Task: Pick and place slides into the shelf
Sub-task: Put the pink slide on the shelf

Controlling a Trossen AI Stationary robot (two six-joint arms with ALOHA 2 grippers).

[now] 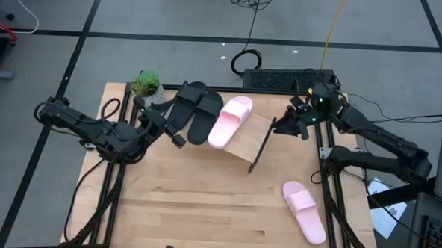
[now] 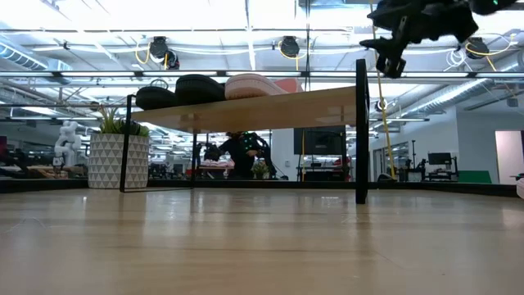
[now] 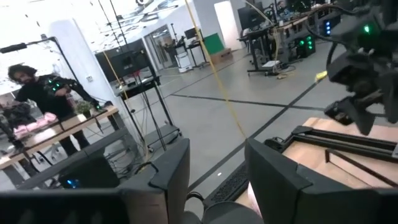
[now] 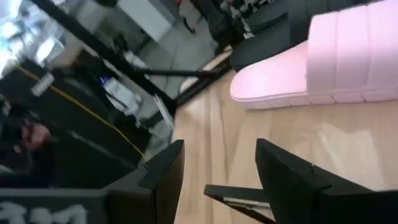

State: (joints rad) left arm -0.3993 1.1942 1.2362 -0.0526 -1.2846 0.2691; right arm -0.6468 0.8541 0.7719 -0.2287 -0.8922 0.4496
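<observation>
The shelf [image 1: 251, 144] stands slantwise at the table's far middle. Two black slides [image 1: 195, 112] and one pink slide [image 1: 228, 120] lie side by side on its plank top [image 2: 270, 111]. The second pink slide [image 1: 304, 211] lies sole-down on the table near the right edge. My left gripper [image 1: 176, 135] is open beside the near end of the leftmost black slide; in its wrist view the fingers [image 3: 177, 168] stand apart with a dark rounded shape low between them. My right gripper [image 1: 290, 124] is open and hovers above the shelf's right end, facing the pink slide [image 4: 329, 62] across the bare plank [image 4: 280, 134].
A potted plant [image 1: 146, 85] stands at the table's far left corner, just beyond the shelf. A keyboard [image 1: 286, 80] and a coiled cable [image 1: 246, 63] lie on the floor past the far edge. The table's near half is bare wood [image 1: 202, 213] but for the second pink slide. A person [image 3: 37, 93] works in the room behind.
</observation>
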